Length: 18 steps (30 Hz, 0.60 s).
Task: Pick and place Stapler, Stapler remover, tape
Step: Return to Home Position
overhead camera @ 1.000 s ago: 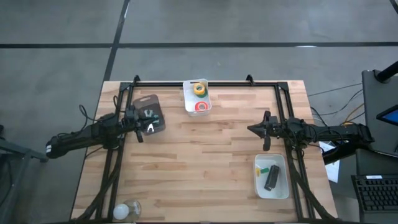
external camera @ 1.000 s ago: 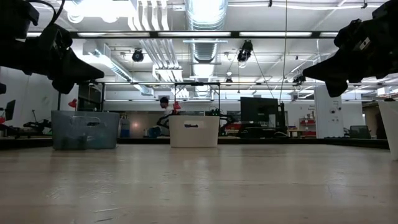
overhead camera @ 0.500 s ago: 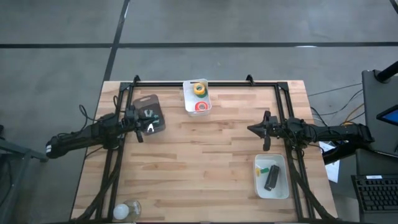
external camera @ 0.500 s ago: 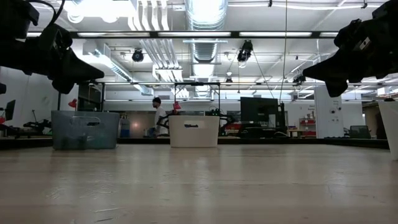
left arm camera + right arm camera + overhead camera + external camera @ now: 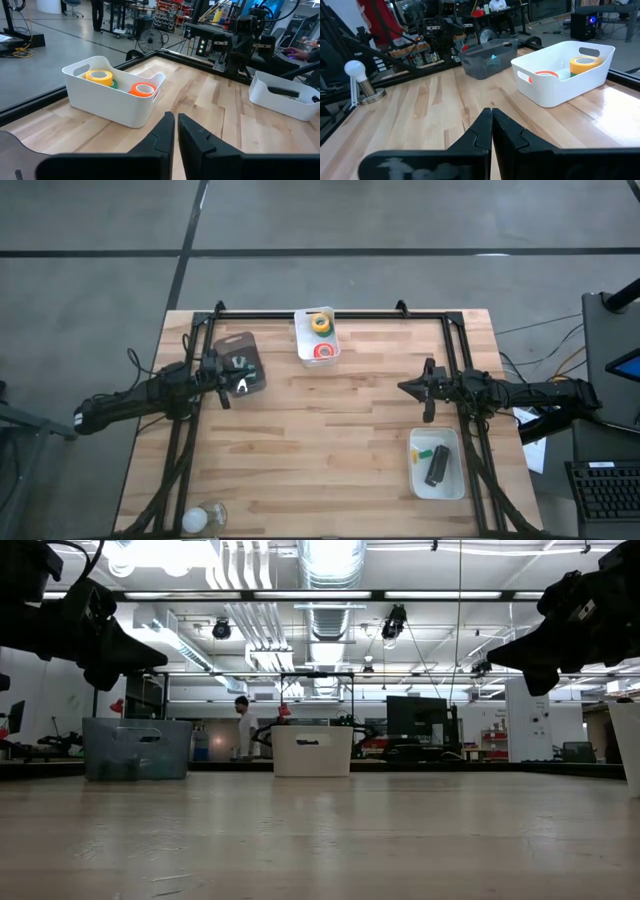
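Note:
The black stapler (image 5: 436,467) lies in a white tray (image 5: 456,480) near the table's right near corner, beside a small green-and-yellow piece (image 5: 424,451). A yellow tape roll (image 5: 320,322) and a red one (image 5: 323,352) sit in a white bin (image 5: 303,340) at the far edge; the left wrist view shows yellow tape (image 5: 99,76), red tape (image 5: 143,89) and a bit of green between them. My left gripper (image 5: 222,383) hovers, shut, over a grey bin (image 5: 238,360). My right gripper (image 5: 405,387) hovers, shut, right of centre, pointing left.
A dark frame (image 5: 330,313) runs along the table's far and side edges. A white bulb on a stand (image 5: 196,519) sits at the near left corner. Bare wood (image 5: 320,440) lies between the arms. Beyond the table is a workshop with a person (image 5: 240,725).
Both arms have kept still. A person in the room behind the table has walked toward the left.

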Tool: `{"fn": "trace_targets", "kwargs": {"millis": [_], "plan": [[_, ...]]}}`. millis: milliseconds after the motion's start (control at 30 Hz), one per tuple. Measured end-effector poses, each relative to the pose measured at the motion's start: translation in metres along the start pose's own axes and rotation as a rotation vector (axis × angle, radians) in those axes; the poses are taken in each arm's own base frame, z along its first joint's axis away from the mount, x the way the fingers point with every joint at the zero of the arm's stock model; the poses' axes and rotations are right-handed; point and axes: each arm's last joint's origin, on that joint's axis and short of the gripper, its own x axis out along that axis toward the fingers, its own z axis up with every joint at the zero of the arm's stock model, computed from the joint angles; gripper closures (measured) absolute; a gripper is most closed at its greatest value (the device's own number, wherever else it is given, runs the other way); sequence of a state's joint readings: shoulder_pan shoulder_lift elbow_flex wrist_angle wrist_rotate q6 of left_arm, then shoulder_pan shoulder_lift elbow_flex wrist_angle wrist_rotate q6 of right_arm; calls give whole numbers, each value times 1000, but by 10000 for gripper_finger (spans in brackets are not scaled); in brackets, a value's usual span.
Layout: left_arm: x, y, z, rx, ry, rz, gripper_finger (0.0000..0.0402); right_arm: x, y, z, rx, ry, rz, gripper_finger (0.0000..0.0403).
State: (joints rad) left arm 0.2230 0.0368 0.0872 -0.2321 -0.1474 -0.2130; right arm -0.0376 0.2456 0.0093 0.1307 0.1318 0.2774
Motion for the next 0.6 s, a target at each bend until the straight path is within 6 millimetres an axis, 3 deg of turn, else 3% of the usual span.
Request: {"fn": "trace_targets", "kwargs": {"millis": [600], "plan": [[0, 0, 0, 0, 0, 0, 376, 0, 0, 0, 2, 0, 0, 394]]}}
